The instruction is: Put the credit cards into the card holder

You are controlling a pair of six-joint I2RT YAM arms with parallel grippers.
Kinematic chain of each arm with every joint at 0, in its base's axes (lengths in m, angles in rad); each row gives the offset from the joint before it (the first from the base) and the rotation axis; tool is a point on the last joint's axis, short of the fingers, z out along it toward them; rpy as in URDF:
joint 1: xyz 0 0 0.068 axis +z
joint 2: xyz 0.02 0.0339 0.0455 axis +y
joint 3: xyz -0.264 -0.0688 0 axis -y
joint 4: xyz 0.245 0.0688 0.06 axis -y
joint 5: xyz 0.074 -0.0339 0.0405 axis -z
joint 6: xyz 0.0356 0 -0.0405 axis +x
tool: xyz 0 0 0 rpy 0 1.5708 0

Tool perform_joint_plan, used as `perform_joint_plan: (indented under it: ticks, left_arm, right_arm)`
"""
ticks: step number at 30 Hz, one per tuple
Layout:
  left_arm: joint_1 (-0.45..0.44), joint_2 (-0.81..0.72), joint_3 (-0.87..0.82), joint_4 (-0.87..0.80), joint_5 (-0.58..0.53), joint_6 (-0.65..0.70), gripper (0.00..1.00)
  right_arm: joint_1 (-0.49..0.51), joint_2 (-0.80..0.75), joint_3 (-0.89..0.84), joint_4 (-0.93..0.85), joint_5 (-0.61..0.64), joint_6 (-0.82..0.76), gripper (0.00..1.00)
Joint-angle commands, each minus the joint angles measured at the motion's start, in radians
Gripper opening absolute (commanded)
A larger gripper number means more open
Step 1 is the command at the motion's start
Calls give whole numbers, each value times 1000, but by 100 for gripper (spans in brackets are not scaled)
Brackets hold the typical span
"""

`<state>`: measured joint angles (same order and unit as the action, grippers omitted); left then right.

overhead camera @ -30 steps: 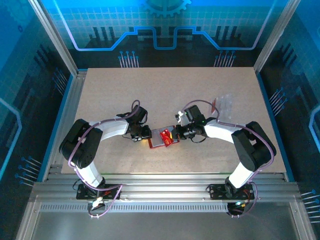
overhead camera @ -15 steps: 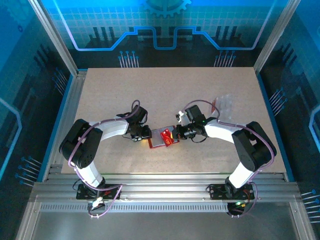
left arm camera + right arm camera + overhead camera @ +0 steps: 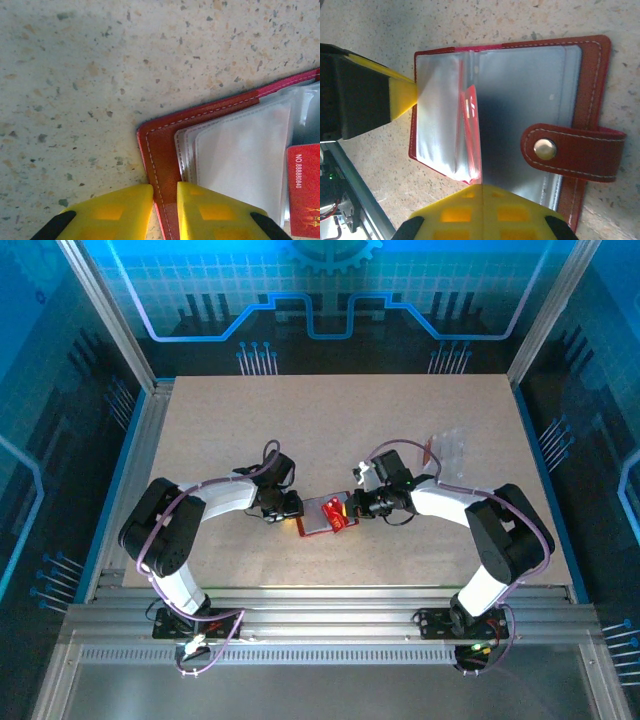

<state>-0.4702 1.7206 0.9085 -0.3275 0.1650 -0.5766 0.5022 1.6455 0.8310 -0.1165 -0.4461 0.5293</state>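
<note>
left gripper low at corner of card holder, jaws almost together, astride red cover edge, holder open on table. right gripper closed tight on end of red card, card standing on edge among clear sleeves near fold. judgement: insertion step; close left pinch firm, line card edge with sleeve mouth, slide straight, no twist, release once seated. clear bag farther back right, well apart.
</note>
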Motion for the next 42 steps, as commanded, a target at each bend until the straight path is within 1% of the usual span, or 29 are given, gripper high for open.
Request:
perform_joint_plan:
  ticks: [1,13,22,30,33,37,42]
  left_arm:
    - [-7,60,-28,35,23,-8,23]
    - [-7,60,-25,32,23,-6,23]
    - [-7,68,-23,36,27,-8,23]
    - [-6,63,-21,32,28,-7,23]
    - [-6,24,-14,2,14,1,21]
    - [-7,-62,7,-49,-19,14,23]
    - [-20,-101,37,-68,-12,6,23]
  right_arm:
    - [-13,-21,-12,-20,-1,-13,0]
    - [8,-5,-10,25,-51,1,0]
    - [12,-16,-18,80,-126,18,0]
    - [20,8,-21,73,-110,11,0]
    - [4,2,-27,72,-108,12,0]
    - [-8,-4,-34,74,-115,12,0]
    - [-10,-6,-43,89,-120,20,0]
